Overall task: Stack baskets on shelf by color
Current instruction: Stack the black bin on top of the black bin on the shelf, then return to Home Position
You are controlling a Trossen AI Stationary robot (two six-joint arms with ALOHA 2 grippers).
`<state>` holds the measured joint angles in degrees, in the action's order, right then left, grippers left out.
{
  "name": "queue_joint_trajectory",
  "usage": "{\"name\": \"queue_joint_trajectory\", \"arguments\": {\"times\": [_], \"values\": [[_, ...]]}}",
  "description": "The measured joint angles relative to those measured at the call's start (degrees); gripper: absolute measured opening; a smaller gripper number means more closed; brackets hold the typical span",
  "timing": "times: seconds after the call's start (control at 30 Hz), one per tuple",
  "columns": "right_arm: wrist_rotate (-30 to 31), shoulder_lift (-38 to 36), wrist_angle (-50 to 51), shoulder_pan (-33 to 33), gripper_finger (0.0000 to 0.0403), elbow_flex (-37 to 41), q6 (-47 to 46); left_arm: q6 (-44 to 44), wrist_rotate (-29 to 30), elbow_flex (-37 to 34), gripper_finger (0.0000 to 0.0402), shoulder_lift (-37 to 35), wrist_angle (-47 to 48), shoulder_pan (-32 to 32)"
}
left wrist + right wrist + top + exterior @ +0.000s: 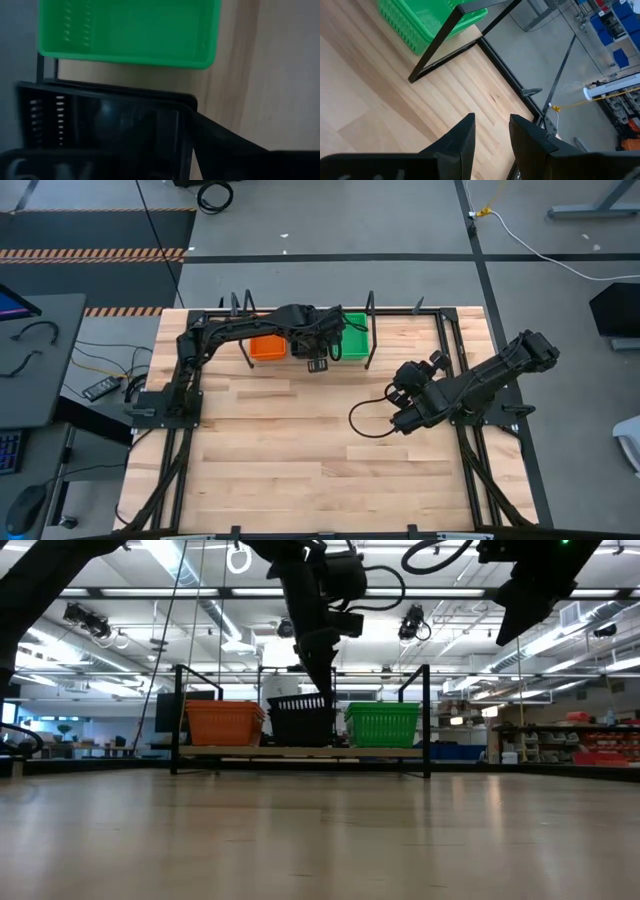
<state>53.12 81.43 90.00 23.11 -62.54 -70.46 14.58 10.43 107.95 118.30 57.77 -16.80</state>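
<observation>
The left pincer [322,690] hangs over the shelf's [300,752] middle slot, its tip at the rim of the black basket [300,720]. Its jaws are hidden by the arm in the high view and are not clear in its own wrist view, so whether it grips or has let go cannot be told. The black basket stands on the shelf between the orange basket [224,723] and the green basket [382,724], each just beside it, all three abreast at the far edge of the surface [300,450].

The right pincer [491,131] waits well apart over the surface's right side, holding nothing, its jaws a narrow gap apart.

By the look of it, the task is at or near its end: each colour has its own place on the shelf, and no loose basket shows on the surface. How many baskets are nested in each pile cannot be counted.

No brand, label or writing can be read.
</observation>
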Motion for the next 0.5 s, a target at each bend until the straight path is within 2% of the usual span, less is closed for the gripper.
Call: {"name": "queue_joint_trajectory", "arguments": {"times": [0.27, 0.5], "values": [[0.38, 0.0, 0.02, 0.0, 0.0126, 0.0, 0.09, 0.02, -0.01, 8.06, 0.0124, -0.14, 1.85, 2.09], [0.38, 0.02, 0.02, 0.02, 0.0126, 0.0, 0.11, -0.47, 0.45, 11.94, 0.0119, -0.15, 6.39, 2.69]]}}
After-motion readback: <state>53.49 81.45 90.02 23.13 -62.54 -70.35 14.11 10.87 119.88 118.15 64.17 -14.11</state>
